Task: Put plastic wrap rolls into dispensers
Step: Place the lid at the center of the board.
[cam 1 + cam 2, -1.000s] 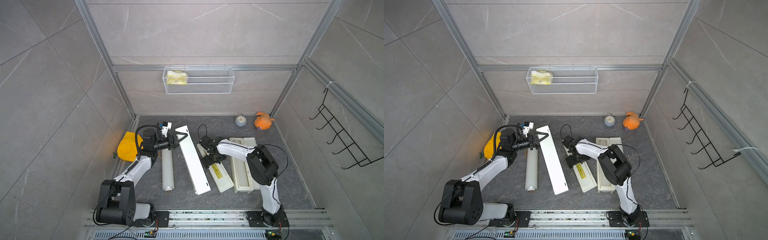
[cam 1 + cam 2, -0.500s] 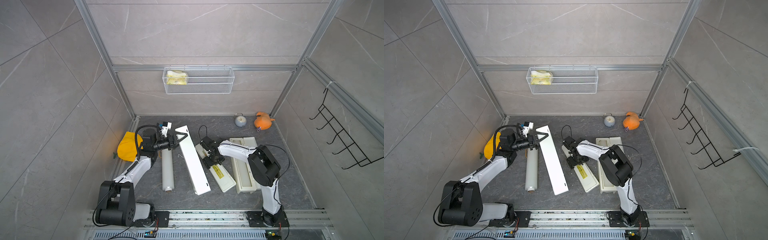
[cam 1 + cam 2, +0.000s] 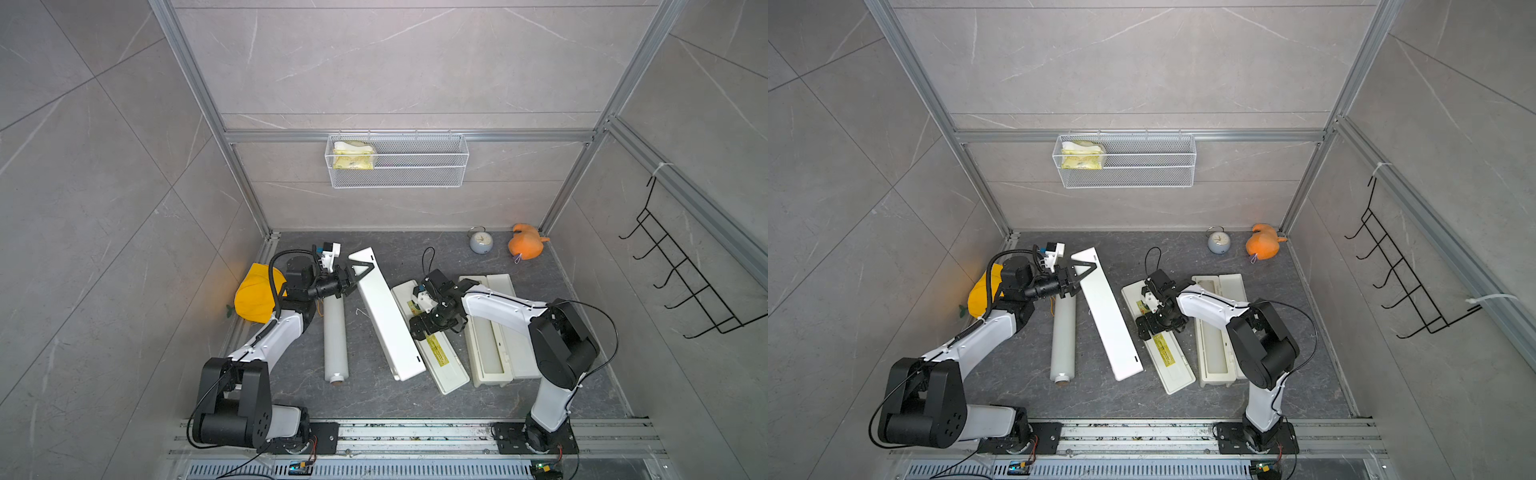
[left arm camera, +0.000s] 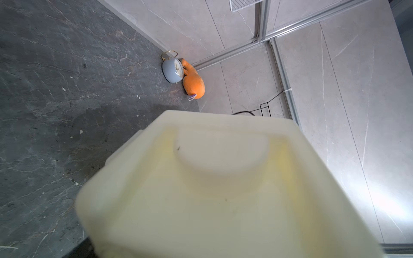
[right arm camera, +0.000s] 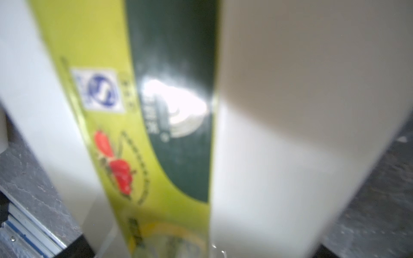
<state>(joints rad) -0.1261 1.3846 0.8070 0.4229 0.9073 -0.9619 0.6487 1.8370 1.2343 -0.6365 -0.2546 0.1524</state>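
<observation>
I'm seeing the left gripper (image 3: 362, 270) clamping across the far end of one dispenser (image 3: 388, 320) — its long white body is held diagonally above the dark tabletop (image 3: 374, 399), and in the left wrist view its cream end is filling the frame, blurred. Its lid (image 3: 440, 357), with the yellow-green label, is lying flat just beside it on the right. The right gripper (image 3: 434, 327) is sitting low over the middle of that lid. The right wrist view is showing only the label close up, but the jaws are open, not gripping. One plastic wrap roll (image 3: 336, 336) is lying loose on the tabletop left of the dispenser, with its tan core at the near end and its far end under the left wrist. The second dispenser (image 3: 507, 353) is lying open further right, partly under the right arm — something pale is sitting in its trough, too unclear to call. A clock (image 3: 481, 242) and an orange plush (image 3: 525, 247) are sitting in the far right corner.
</observation>
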